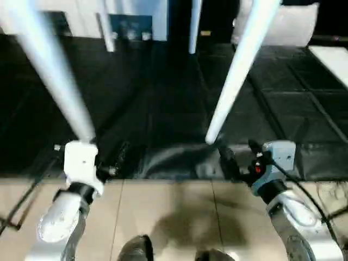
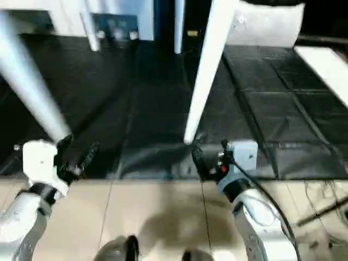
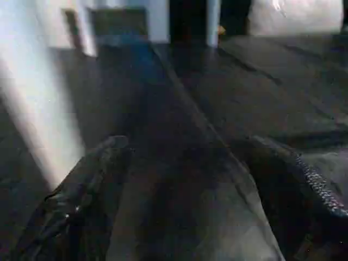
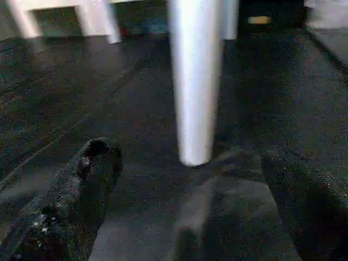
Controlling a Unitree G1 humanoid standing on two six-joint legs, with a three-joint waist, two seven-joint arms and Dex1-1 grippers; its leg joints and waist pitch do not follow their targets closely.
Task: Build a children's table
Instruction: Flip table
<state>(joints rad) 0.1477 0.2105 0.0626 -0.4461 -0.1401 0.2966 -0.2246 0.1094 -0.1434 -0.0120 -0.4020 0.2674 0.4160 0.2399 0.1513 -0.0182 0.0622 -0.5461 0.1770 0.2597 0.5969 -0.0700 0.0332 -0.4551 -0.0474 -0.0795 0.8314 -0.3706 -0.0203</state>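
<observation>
The children's table stands on a black mat (image 1: 163,109), its top out of view. Two near legs (image 1: 54,76) (image 1: 239,65) taper down to the mat, and two far legs (image 1: 106,27) (image 1: 194,27) stand behind. My left gripper (image 2: 79,152) is open, low over the mat beside the foot of the left near leg (image 3: 32,109), holding nothing. My right gripper (image 1: 239,155) is open too, just short of the foot of the right near leg (image 4: 196,81), which stands ahead between its black fingers (image 4: 92,168) without touching them.
A white cabinet (image 1: 130,16) lines the back, with a white cushion (image 1: 288,24) at the back right. A white panel (image 1: 331,60) lies at the mat's right edge. Beige floor tiles (image 1: 174,212) run along the mat's near edge, with cables at both sides.
</observation>
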